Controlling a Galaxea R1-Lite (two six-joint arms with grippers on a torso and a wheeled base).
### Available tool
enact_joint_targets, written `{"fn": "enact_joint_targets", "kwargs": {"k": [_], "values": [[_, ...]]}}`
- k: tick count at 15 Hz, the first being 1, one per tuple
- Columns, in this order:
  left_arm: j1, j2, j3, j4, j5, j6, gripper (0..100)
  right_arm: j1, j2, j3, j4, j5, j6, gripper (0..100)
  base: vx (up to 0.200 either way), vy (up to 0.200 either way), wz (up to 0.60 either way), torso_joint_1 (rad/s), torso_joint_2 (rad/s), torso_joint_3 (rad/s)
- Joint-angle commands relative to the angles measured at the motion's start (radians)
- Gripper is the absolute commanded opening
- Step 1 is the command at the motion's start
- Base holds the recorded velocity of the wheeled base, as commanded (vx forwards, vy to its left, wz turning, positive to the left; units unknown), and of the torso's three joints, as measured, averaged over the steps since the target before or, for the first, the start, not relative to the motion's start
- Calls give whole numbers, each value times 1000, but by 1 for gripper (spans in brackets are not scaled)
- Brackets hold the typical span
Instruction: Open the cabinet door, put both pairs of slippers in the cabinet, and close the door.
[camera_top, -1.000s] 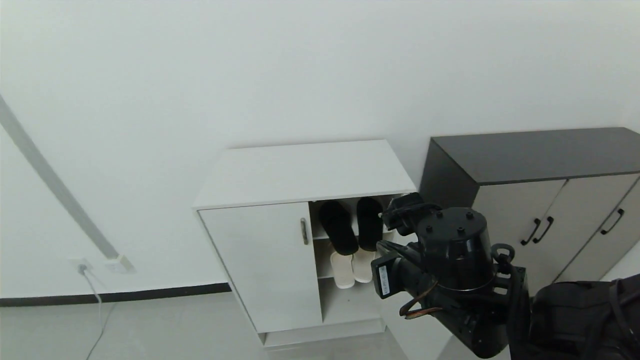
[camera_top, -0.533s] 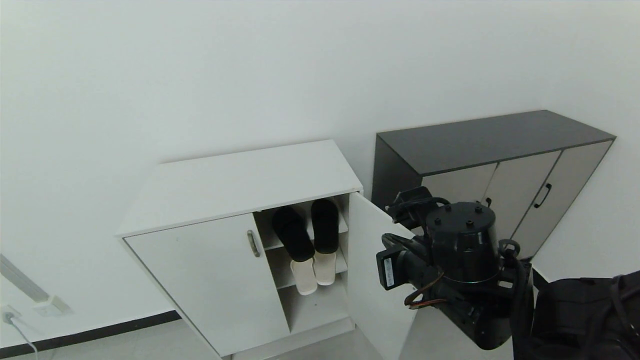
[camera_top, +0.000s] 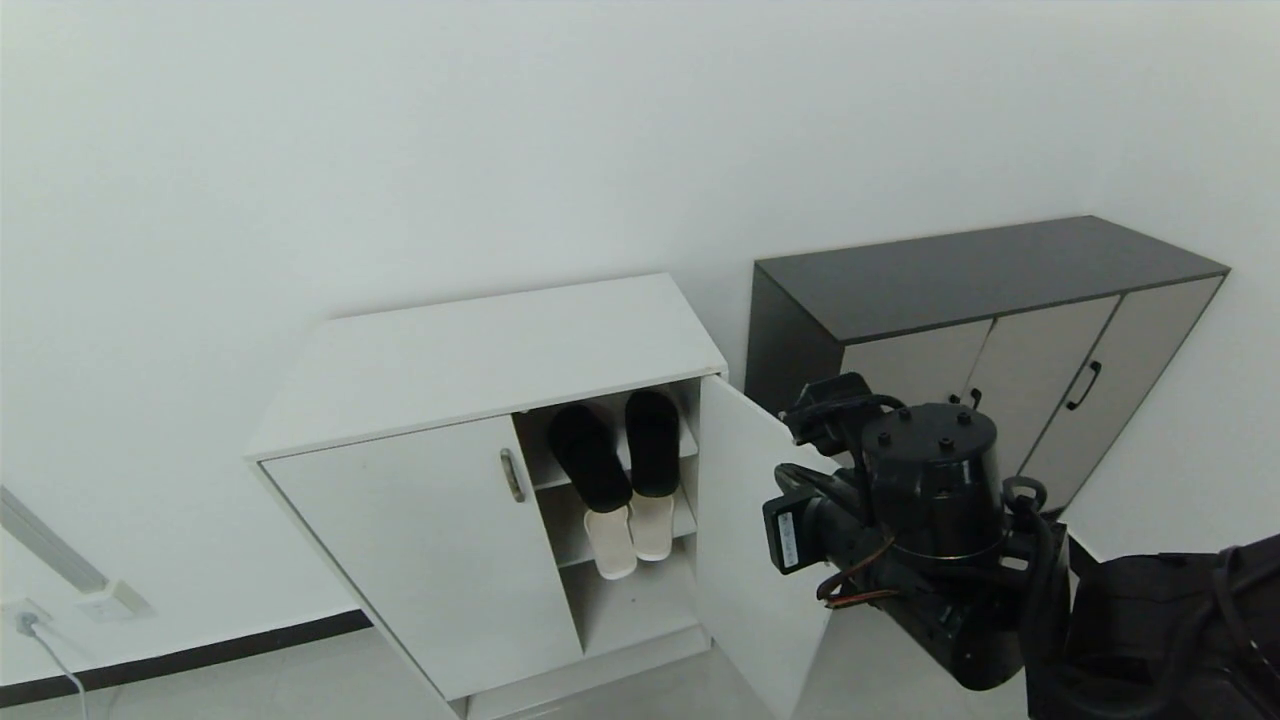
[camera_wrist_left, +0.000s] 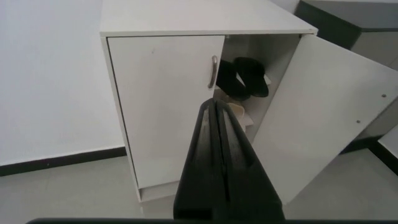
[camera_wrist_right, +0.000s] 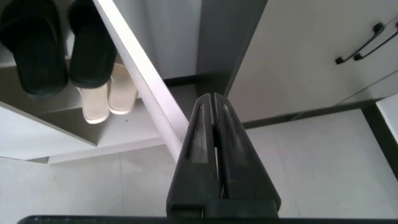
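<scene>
The right gripper (camera_wrist_right: 215, 99) is clenched on nothing, its 2 smooth black fingers pressed flat together into a narrow wedge. It sits just beside the thin edge of the open right door (camera_wrist_right: 142, 79); I cannot tell whether they touch. In the head view the right arm is bent, its rounded black wrist housing low beside that door (camera_top: 745, 540).

The left gripper (camera_wrist_left: 215, 106) is also closed and empty. Its tapered black fingers point at the gap between the closed left door (camera_wrist_left: 165, 106) and the open door.

The white cabinet (camera_top: 480, 360) is a flat-topped box of matte board. Its left door carries a slim curved metal handle (camera_top: 511, 475), and its right door is swung wide.

Inside, 2 black slippers (camera_top: 600, 450) lie side by side on the upper shelf, their rounded ends tipping over the shelf edge. On the shelf below, 2 cream slippers (camera_top: 625, 525) lie the same way, also overhanging.

A dark-topped cabinet (camera_top: 980, 270) with pale doors and black handles stands just to the right, against the wall.
</scene>
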Motion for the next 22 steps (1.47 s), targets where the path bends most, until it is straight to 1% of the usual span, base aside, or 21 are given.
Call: {"fn": "enact_joint_targets", "kwargs": {"k": [1,2,5,7,9,10,12,15,22], "values": [[0,0,0,0,0,0,0,-4,2,-1,-1,2,0,0,-200,0,0,2,2,-2],[0,0,0,0,0,0,0,-4,2,-1,-1,2,-6,0,-200,0,0,-12,2,7],[0,1,0,0,0,-2,0,-21,10,-12,-3,2,-26,0,0,0,0,0,0,0],[0,1,0,0,-1,2,0,-53,25,-47,-1,2,-35,0,0,0,0,0,0,0],[0,0,0,0,-1,0,0,-115,31,-127,14,18,-37,0,0,0,0,0,0,0],[0,0,0,0,0,0,0,-150,42,-168,45,47,-40,0,0,0,0,0,0,0],[0,0,0,0,0,0,0,-216,87,-282,135,59,-32,0,0,0,0,0,0,0],[0,0,0,0,0,0,0,-308,186,-387,143,88,-28,0,0,0,0,0,0,0],[0,0,0,0,0,0,0,-385,344,-489,154,136,0,0,0,0,0,0,0,0]]}}
